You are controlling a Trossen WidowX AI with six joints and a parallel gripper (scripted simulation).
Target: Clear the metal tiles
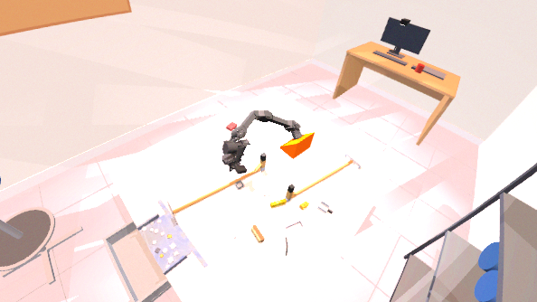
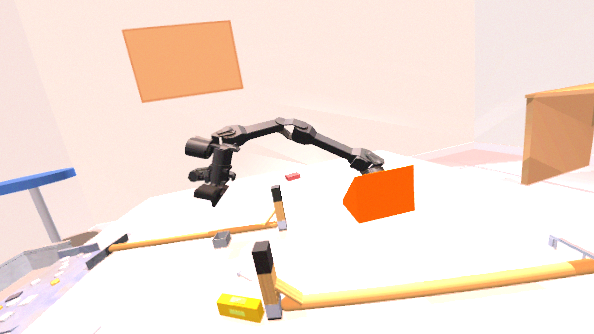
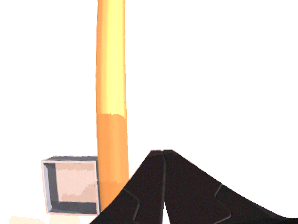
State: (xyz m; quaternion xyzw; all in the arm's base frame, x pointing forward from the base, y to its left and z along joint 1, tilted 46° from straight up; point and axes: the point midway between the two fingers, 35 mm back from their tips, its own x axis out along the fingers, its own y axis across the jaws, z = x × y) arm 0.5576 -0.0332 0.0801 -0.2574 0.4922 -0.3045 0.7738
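Note:
A long scraper with an orange pole (image 1: pixel 208 194) (image 2: pixel 190 236) (image 3: pixel 112 63) lies on the white table. Its dark blade (image 1: pixel 171 212) (image 2: pixel 106 251) is at the edge of the steel bench plate (image 1: pixel 183 237) (image 2: pixel 65 274), and its upright handle (image 1: pixel 262 161) (image 2: pixel 278 204) is at the other end. Several small tiles (image 1: pixel 160 232) lie on the plate. The catch box (image 1: pixel 121 231) (image 2: pixel 30 259) is at the plate's far end. My gripper (image 1: pixel 235 165) (image 2: pixel 210 193) (image 3: pixel 162 156) is shut and empty. It hangs above the pole, next to a small grey box (image 1: pixel 239 185) (image 2: pixel 221 239) (image 3: pixel 72 185).
A second long scraper (image 1: pixel 321 179) (image 2: pixel 425 287) lies to the right, with a yellow block (image 1: pixel 278 202) (image 2: pixel 240 307) near its handle. An orange wedge (image 1: pixel 298 144) (image 2: pixel 382 193) stands at the arm's base. A red brick (image 1: pixel 231 126) (image 2: pixel 292 176) and small parts (image 1: pixel 258 233) lie around.

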